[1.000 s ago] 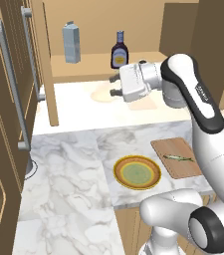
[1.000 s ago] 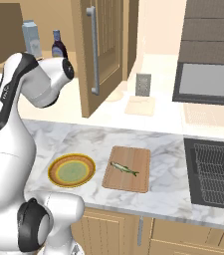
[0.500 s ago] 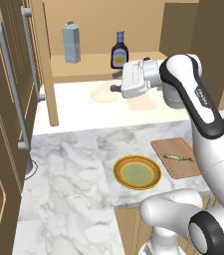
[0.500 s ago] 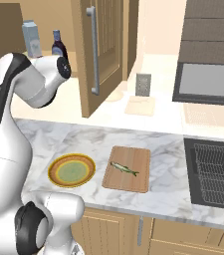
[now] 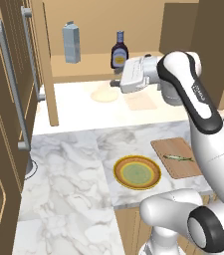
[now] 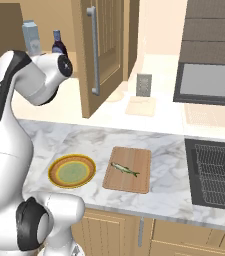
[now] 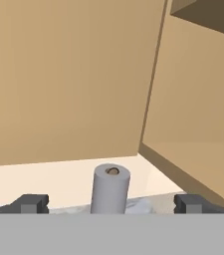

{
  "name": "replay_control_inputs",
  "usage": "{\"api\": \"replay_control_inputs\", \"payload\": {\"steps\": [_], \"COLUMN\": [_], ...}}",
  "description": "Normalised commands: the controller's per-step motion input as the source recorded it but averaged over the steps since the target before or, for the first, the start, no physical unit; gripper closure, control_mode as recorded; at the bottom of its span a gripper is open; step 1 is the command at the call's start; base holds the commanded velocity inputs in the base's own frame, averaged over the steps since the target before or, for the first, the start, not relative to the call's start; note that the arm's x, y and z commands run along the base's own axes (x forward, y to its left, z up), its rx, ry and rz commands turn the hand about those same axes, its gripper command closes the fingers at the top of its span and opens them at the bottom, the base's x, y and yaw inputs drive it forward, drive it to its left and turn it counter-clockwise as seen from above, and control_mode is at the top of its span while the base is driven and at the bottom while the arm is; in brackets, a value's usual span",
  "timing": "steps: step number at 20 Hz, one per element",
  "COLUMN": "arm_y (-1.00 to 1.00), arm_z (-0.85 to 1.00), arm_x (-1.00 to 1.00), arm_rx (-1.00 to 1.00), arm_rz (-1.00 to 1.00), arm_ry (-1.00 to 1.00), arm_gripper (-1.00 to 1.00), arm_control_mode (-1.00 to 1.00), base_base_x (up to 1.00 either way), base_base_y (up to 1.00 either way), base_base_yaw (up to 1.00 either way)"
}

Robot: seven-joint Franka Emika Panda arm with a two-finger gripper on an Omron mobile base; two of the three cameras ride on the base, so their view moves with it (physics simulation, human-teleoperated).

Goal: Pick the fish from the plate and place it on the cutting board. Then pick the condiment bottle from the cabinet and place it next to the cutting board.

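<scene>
While the small silvery-green fish (image 6: 124, 169) lies on the light-brown wooden cutting board (image 6: 134, 181), the gripper (image 7: 111, 203) hangs wide open just below the dark brown condiment bottle (image 5: 119, 50).

Marble counter (image 5: 68, 174) carrying a round plate (image 5: 137, 173) and, just to its right, a wooden cutting board (image 5: 175, 158) with a small fish (image 5: 178, 158) lying on it. Above, cabinet (image 5: 98, 65) shelf holding condiment bottle (image 5: 118, 51) and grey-blue carton (image 5: 71, 43), apart.

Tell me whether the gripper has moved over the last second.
Yes. In the left base view the gripper has risen, and now sits just below the condiment bottle on the cabinet shelf.
</scene>
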Motion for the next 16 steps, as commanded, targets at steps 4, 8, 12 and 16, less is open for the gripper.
{"api": "replay_control_inputs", "payload": {"steps": [4, 8, 12, 16], "arm_y": [-0.11, -0.05, 0.0, 0.0], "arm_z": [0.0, 0.0, 0.02, 0.18], "arm_x": [0.22, 0.23, 0.12, 0.02], "arm_rx": [0.08, 0.12, 0.12, 0.07], "arm_rz": [0.0, 0.0, 0.02, 0.02], "arm_ry": [0.0, 0.02, 0.01, 0.0], "arm_gripper": [-1.0, -1.0, -1.0, -1.0], "arm_control_mode": [-1.0, -1.0, -1.0, -1.0], "base_base_x": [0.0, 0.0, 0.0, 0.0], "base_base_y": [0.0, 0.0, 0.0, 0.0], "base_base_yaw": [0.0, 0.0, 0.0, 0.0]}}
